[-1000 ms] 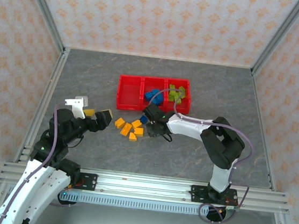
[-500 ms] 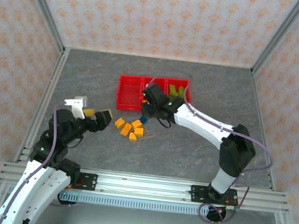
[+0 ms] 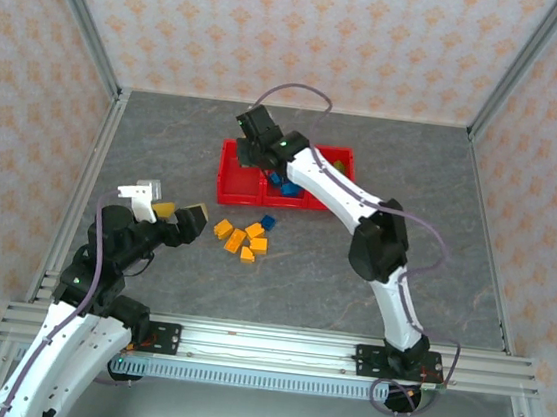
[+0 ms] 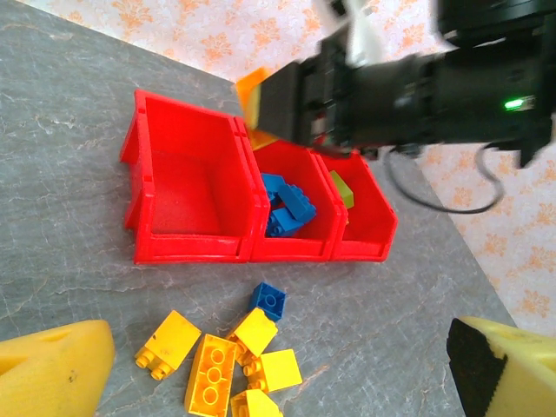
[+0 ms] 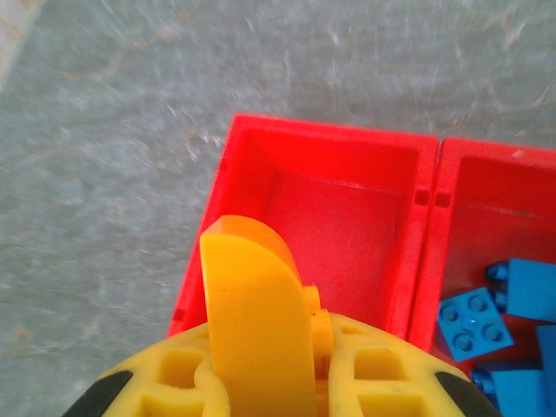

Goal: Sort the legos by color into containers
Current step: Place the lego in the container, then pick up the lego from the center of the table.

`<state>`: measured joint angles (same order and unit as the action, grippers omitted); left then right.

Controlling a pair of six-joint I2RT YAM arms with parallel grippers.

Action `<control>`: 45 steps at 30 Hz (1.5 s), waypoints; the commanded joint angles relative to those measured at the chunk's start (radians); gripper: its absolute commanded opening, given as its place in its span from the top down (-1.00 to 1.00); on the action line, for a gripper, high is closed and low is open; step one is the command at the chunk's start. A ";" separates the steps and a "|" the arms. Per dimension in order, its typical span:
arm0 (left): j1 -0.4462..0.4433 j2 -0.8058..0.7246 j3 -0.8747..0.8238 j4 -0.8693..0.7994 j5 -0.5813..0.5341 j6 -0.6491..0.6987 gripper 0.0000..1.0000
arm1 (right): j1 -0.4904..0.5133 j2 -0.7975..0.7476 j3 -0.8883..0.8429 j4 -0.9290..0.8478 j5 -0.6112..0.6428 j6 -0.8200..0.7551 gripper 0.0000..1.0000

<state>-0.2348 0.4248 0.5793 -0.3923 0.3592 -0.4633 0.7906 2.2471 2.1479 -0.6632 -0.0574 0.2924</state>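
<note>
Three joined red bins (image 3: 227, 199) stand at mid table. The left bin (image 5: 334, 208) is bare inside, the middle one holds blue legos (image 4: 287, 204), and the right one holds green legos (image 3: 335, 169). My right gripper (image 3: 257, 132) hovers over the left bin's far end, shut on a curved orange lego (image 5: 256, 304). Several orange legos (image 4: 211, 382) and one blue lego (image 4: 269, 300) lie loose in front of the bins. My left gripper (image 3: 179, 213) stands open, left of this pile, with nothing between its fingers.
The grey table floor (image 3: 392, 181) is ringed by metal rails and patterned walls. The right arm (image 3: 360, 203) stretches across the middle and right bins. Open floor lies right of the bins and in front of the loose pile.
My right gripper has risen from the loose pile and swung back over the left bin with the orange lego in it. The left arm has stayed put.
</note>
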 commanded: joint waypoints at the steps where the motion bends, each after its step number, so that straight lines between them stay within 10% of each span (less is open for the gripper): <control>1: 0.009 -0.023 -0.011 0.035 0.004 0.002 -0.99 | -0.011 0.061 0.073 -0.042 -0.031 0.022 0.84; 16: 0.009 -0.027 -0.016 0.043 0.017 0.002 -0.99 | -0.024 0.096 0.110 -0.015 -0.079 0.051 -0.23; 23: 0.009 -0.018 -0.015 0.041 0.017 0.002 -0.99 | -0.023 0.027 0.065 -0.117 0.037 0.185 -0.27; 34: 0.009 -0.013 -0.016 0.041 0.019 0.000 -0.99 | 0.041 -0.272 -0.499 -0.008 0.196 0.439 -0.45; 45: 0.009 -0.026 -0.017 0.044 0.025 0.000 -0.99 | 0.062 -0.205 -0.578 0.002 0.162 0.480 -0.61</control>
<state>-0.2348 0.4103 0.5671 -0.3779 0.3637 -0.4637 0.8482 2.0190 1.5890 -0.6773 0.0795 0.7349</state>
